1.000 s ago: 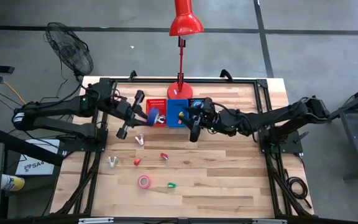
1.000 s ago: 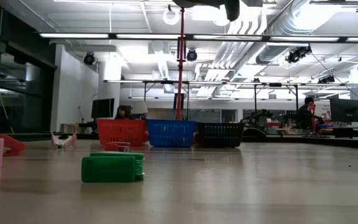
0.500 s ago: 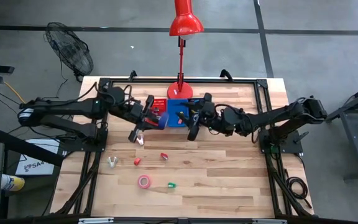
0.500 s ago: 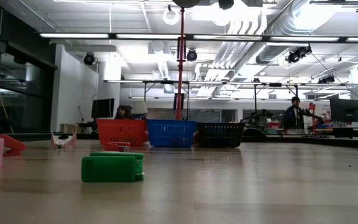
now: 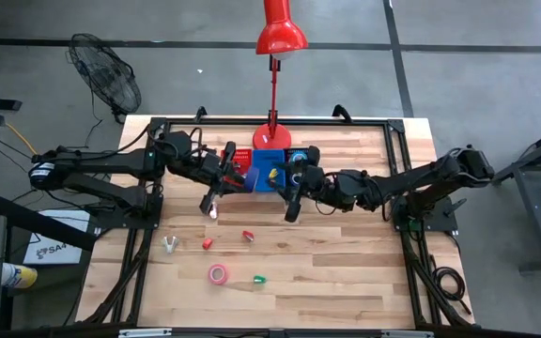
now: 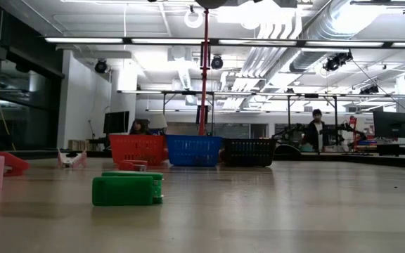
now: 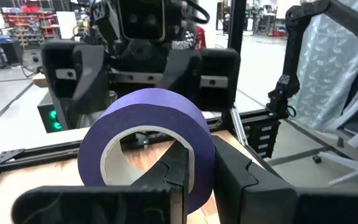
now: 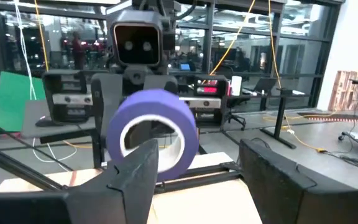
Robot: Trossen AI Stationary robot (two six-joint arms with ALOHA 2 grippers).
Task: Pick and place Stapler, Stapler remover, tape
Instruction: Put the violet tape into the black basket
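Two arms meet over my wooden table point(image 5: 346, 253); left pincer point(image 7: 197, 180) clamps the purple tape point(image 7: 146, 146); right pincer point(image 8: 197, 186) gapes empty; large letters on the white box at the left.

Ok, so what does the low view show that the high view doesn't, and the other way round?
Only the low view shows a person in the room behind the table. Only the high view shows the left gripper and the right gripper, facing each other above the bins, plus a floor fan. Both show the red bin, the blue bin, the lamp pole, the pink tape roll and the small green item.
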